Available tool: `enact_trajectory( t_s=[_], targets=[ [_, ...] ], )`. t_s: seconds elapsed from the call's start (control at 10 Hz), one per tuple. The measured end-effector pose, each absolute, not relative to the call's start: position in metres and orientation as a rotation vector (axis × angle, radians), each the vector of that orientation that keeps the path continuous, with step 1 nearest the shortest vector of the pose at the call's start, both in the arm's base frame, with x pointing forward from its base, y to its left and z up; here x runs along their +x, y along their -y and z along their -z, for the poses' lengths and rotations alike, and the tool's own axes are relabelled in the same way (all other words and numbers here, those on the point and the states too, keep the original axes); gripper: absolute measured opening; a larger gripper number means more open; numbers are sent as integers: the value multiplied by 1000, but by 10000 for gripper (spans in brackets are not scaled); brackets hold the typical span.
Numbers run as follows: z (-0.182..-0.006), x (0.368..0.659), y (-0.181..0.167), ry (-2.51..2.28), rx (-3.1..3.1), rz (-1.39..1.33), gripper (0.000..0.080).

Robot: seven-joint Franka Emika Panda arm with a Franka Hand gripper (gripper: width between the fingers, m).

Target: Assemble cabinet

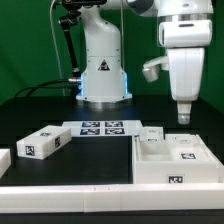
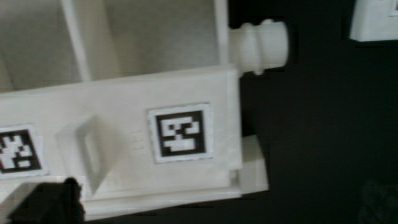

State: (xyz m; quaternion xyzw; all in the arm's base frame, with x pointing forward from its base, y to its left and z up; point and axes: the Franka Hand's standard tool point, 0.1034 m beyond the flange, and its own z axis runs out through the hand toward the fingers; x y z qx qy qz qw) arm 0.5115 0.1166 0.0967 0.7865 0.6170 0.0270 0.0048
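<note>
The gripper (image 1: 183,114) hung above the open cabinet shell (image 1: 150,170), gripping nothing; it was wide open. A tagged piece (image 1: 186,152) lay inside the shell.

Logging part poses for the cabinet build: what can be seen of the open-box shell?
The open-box shell is white, plastic-looking, with inner dividers, lying open side up on the black table at the exterior view's right. Square black-and-white tags mark its front wall and inside. The gripper hangs above, seemingly not touching it.
</note>
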Motion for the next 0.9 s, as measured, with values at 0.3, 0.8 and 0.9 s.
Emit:
enact_trajectory(
  t_s=[0.3, 0.8, 0.9],
  targets=[
    [-94, 501, -115, -1929, 2465, -86, 796],
    [-78, 473, -106, -1929, 2471, -112, 796],
    [-70, 454, -103, -1935, 2477, -100, 796]
  ],
)
